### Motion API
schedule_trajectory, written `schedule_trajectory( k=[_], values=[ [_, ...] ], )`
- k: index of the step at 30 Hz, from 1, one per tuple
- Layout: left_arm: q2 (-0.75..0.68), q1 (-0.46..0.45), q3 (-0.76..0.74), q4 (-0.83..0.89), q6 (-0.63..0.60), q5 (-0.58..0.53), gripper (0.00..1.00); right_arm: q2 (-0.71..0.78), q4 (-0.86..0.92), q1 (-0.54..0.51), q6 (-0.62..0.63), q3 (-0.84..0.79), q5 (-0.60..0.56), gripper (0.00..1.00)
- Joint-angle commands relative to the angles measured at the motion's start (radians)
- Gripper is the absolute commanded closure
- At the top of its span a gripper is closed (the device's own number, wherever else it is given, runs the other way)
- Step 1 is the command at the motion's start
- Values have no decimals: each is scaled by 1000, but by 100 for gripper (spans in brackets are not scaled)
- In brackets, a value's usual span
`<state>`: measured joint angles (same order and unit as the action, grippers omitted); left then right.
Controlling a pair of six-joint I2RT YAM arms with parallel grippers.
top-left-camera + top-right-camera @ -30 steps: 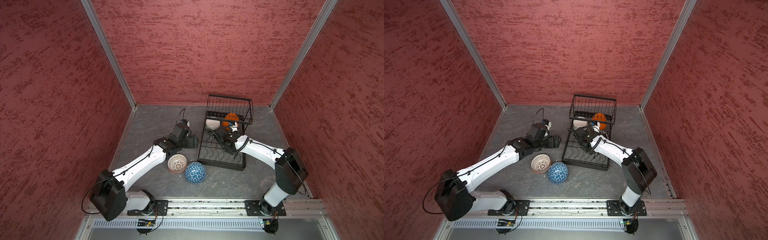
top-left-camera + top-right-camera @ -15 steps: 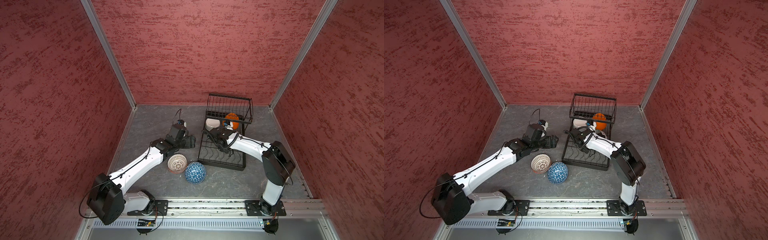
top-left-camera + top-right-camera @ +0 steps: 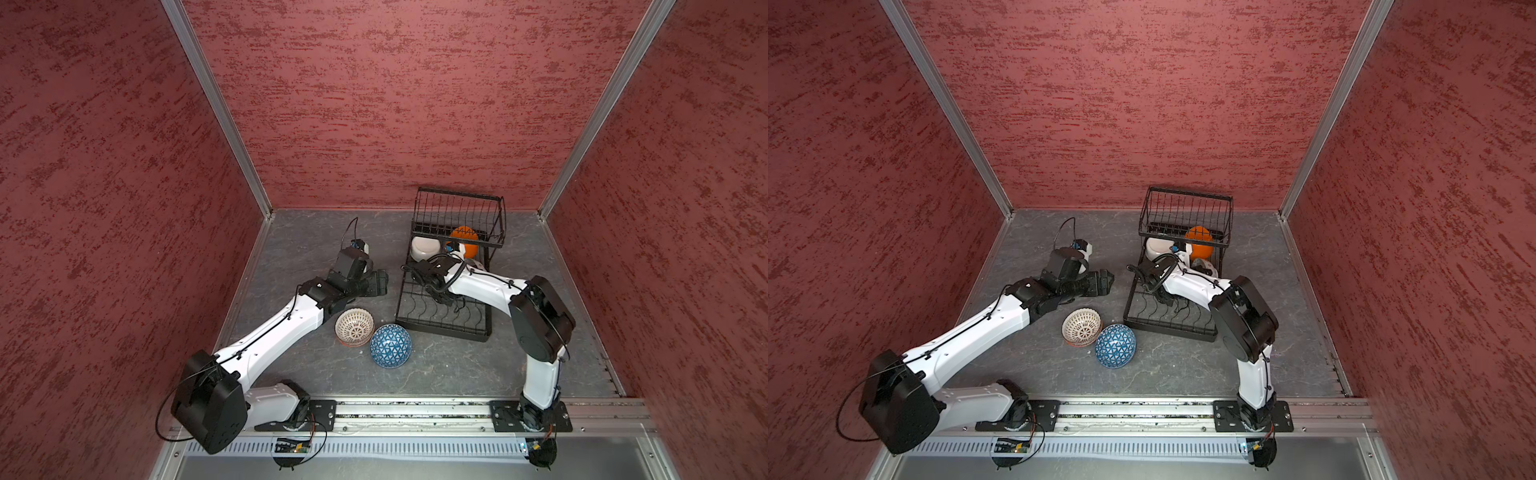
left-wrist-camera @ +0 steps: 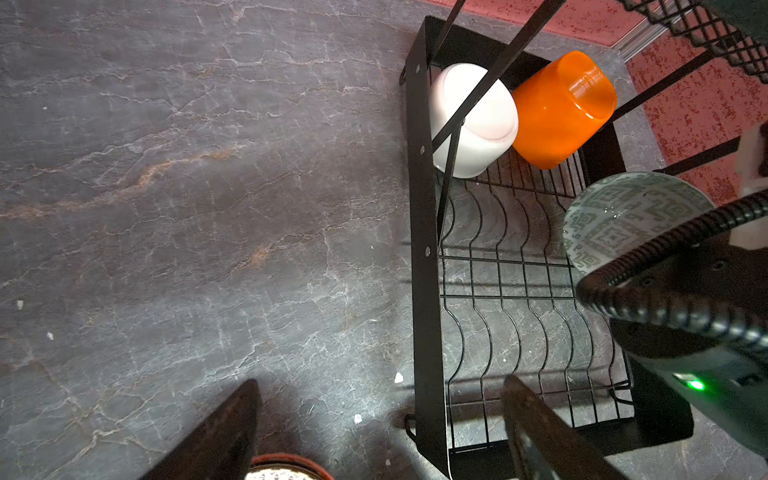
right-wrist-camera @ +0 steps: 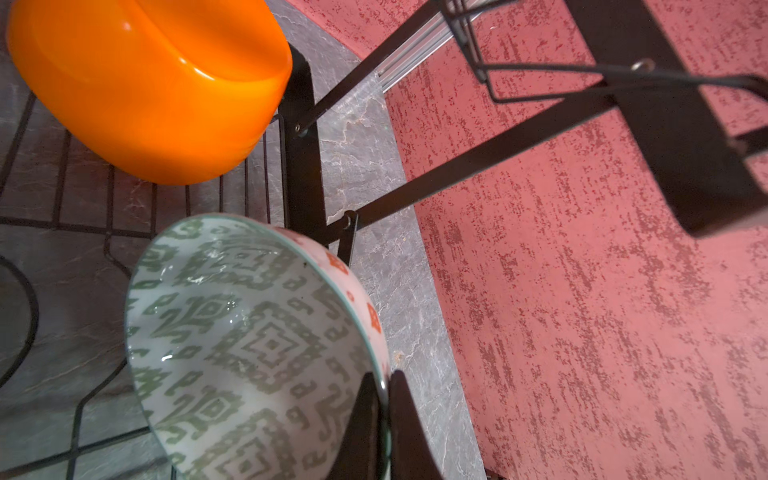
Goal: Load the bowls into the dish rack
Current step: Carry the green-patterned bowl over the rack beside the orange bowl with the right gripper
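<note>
The black wire dish rack (image 3: pixel 444 328) (image 3: pixel 1167 328) stands at the back right. A white bowl (image 4: pixel 473 120) and an orange bowl (image 5: pixel 153 83) lie tipped at its far end. My right gripper (image 5: pixel 384 399) is shut on the rim of a grey-green patterned bowl (image 5: pixel 249 345) (image 4: pixel 623 216), held on edge over the rack's base near its right side. My left gripper (image 4: pixel 380 386) (image 3: pixel 380 282) hangs open and empty beside the rack's left edge. On the table lie a red-and-white bowl (image 3: pixel 354 326) (image 3: pixel 1081 326) and an upright blue bowl (image 3: pixel 390 345) (image 3: pixel 1115 347), touching each other.
The rack's raised upper basket (image 3: pixel 457 212) overhangs its far end, above the white and orange bowls. Red walls enclose the grey table (image 3: pixel 299 241) on three sides; the right wall (image 5: pixel 582 291) is close to the rack. The rail with the arm bases (image 3: pixel 415 409) runs along the front.
My right arm's elbow has swung left and its wrist has shifted left over the rack, still holding the bowl. The left arm has edged slightly to the left, gripper still open.
</note>
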<state>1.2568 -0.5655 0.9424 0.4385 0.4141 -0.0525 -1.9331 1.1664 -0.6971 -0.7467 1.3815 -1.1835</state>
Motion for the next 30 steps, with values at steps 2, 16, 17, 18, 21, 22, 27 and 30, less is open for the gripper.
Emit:
schedule_trajectory(
  k=[2, 16, 17, 18, 21, 22, 27, 30],
  values=[
    [-17, 9, -14, -9, -4, 8, 10, -13, 36, 2, -78, 37, -94, 100],
    [-37, 23, -27, 1, -9, 8, 10, -72, 20, 10, -104, 69, -133, 100],
    [-37, 23, -26, 2, -9, 7, 10, -78, 23, 10, -112, 70, -133, 100],
    [-37, 24, -27, 2, -9, 9, 10, -82, 25, 12, -117, 73, -133, 100],
    [-39, 26, -27, 6, -9, 9, 10, -91, 27, 14, -130, 77, -123, 100],
    [-40, 26, -27, 6, -12, 10, 10, -91, 24, 13, -130, 76, -118, 100],
    [-43, 27, -29, 11, -13, 10, 10, -91, 130, 14, -270, 80, -114, 100],
    [-42, 28, -27, 9, -14, 15, 10, -110, 237, 15, -389, 94, -123, 100]
  ],
)
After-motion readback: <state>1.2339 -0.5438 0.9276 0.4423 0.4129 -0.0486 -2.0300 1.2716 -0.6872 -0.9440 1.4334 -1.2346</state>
